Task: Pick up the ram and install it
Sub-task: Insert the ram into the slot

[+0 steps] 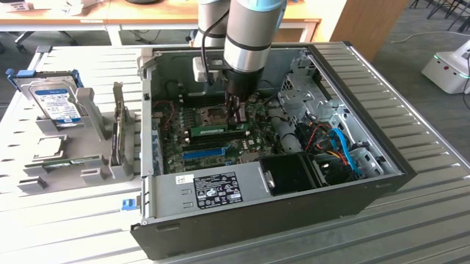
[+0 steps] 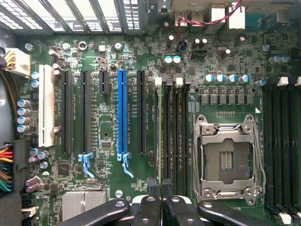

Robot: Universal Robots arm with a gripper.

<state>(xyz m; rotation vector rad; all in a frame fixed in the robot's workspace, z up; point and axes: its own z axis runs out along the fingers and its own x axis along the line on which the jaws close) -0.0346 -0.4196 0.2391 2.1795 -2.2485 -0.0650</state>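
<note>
Table [image 1: 411,220]: grey ribbed metal, wooden desks [image 1: 74,22] behind.
ram [image 1: 213,131]: thin green stick, on edge.
gripper [image 1: 236,122]: closed tight on ram.

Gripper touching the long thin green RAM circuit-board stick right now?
Touching. Wrist view: the gripper has its black fingertips shut on both faces of the thin green ram stick, seen edge-on, with no gap.

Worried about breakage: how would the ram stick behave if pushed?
The ram looks thin and board-like, so probably stiff and light, yet fragile under sideways force. Standing on edge, gripped near one end by the tool, it may tilt.
</note>
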